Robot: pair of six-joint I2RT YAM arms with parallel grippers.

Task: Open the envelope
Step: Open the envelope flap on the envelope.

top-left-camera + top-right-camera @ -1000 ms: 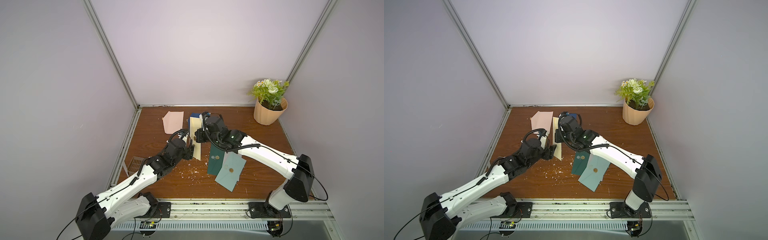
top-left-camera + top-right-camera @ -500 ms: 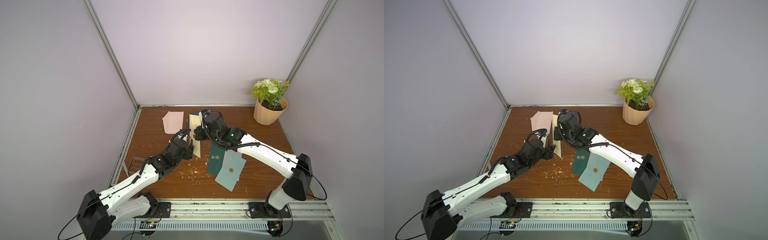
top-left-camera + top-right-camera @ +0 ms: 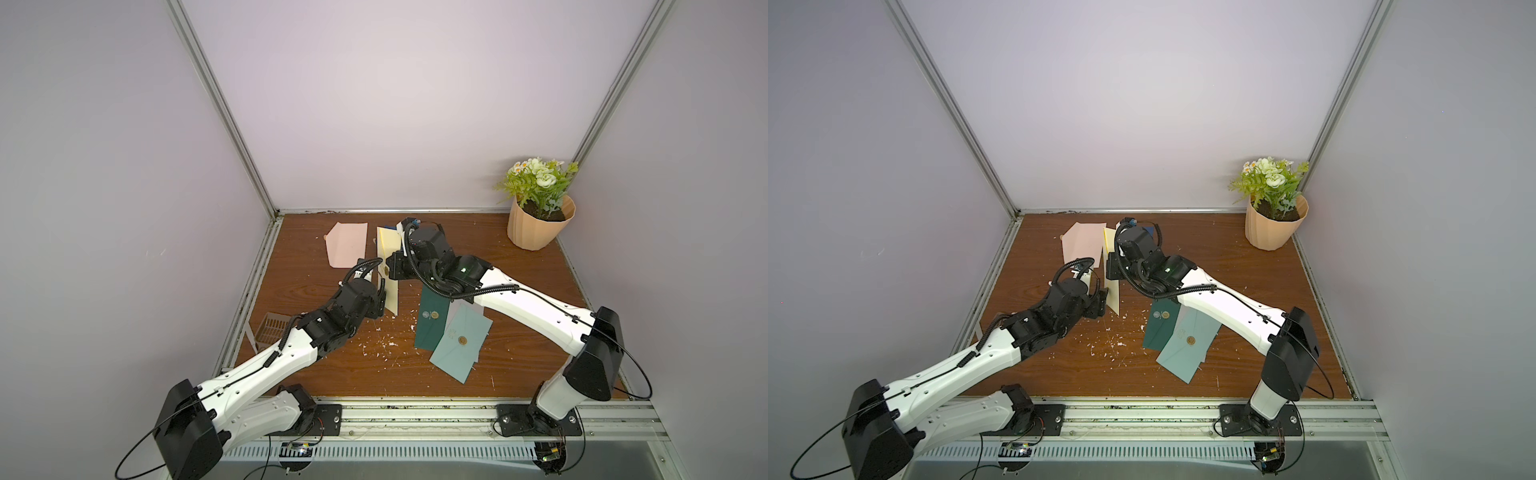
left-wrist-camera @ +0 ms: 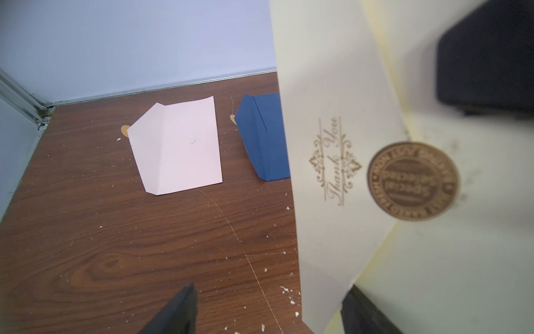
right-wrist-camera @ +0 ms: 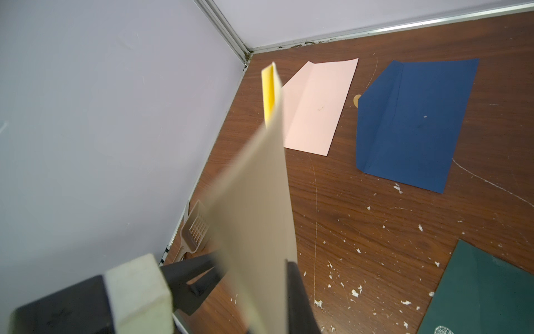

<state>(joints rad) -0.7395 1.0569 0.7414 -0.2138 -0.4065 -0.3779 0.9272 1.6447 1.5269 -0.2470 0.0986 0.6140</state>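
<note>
In both top views the cream envelope [image 3: 388,249] stands on edge over the wooden surface [image 3: 519,266], between the two arms; the right hand [image 3: 395,269] is clamped on it, and the left hand [image 3: 379,296] sits at its near end; a pink envelope [image 3: 347,245] lies flat just beside it, a dark green envelope [image 3: 430,328] and a pale teal envelope [image 3: 459,345] overlap under the right arm, and a potted plant [image 3: 540,226] stands in the far corner.

From the left wrist, the left hand's fingers [image 4: 179,312] are spread wide, the cream envelope's corner between them, gripping nothing; a round gold seal [image 4: 413,180] sits on the flap's tip, beside a "Thank You" print; a navy envelope [image 4: 265,138] lies beyond.

From the right wrist, the right hand [image 5: 260,289] pinches the cream envelope, seen edge-on; its yellow lining [image 5: 268,92] shows at the far end; paper scraps [image 5: 354,293] dot the wood.
</note>
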